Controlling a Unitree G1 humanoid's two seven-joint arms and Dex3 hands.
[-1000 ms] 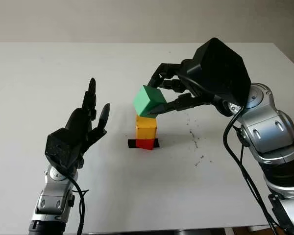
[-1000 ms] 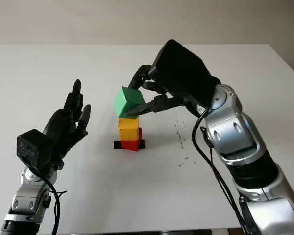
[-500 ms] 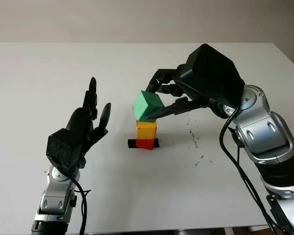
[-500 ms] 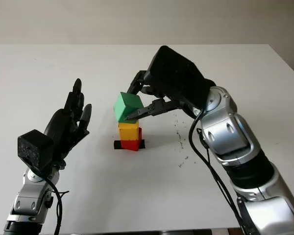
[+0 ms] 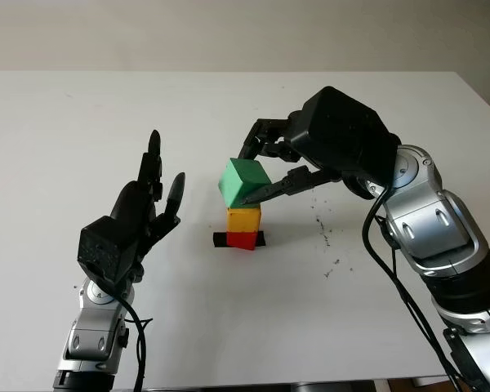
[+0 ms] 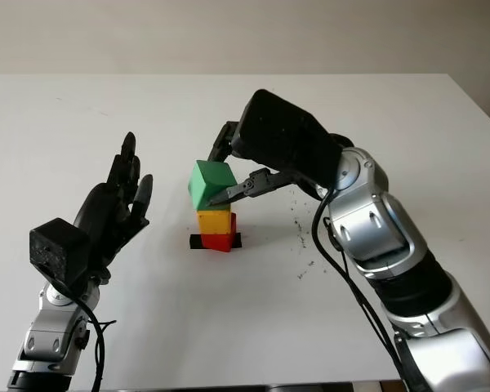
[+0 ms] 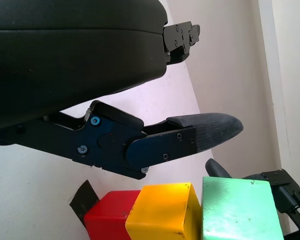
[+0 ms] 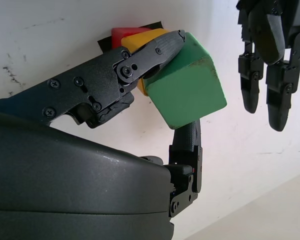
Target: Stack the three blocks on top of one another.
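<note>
A red block [image 5: 242,239] sits on a black tape mark [image 5: 220,239] in the middle of the white table, with a yellow block [image 5: 243,219] stacked on it. My right hand [image 5: 260,174] is shut on the green block [image 5: 243,182], which sits slightly tilted on top of the yellow block; the same green block [image 8: 187,85] is seen between the fingers [image 8: 155,52] in the right wrist view. My left hand [image 5: 147,200] is open, raised to the left of the stack and apart from it.
The white table [image 5: 82,122] extends all around the stack. Small dark specks [image 5: 322,233] mark the surface right of the stack. The right forearm [image 5: 425,220] crosses the table's right side.
My right hand has lowered the green block leftward and down onto the yellow block. The left hand has stayed in place.
</note>
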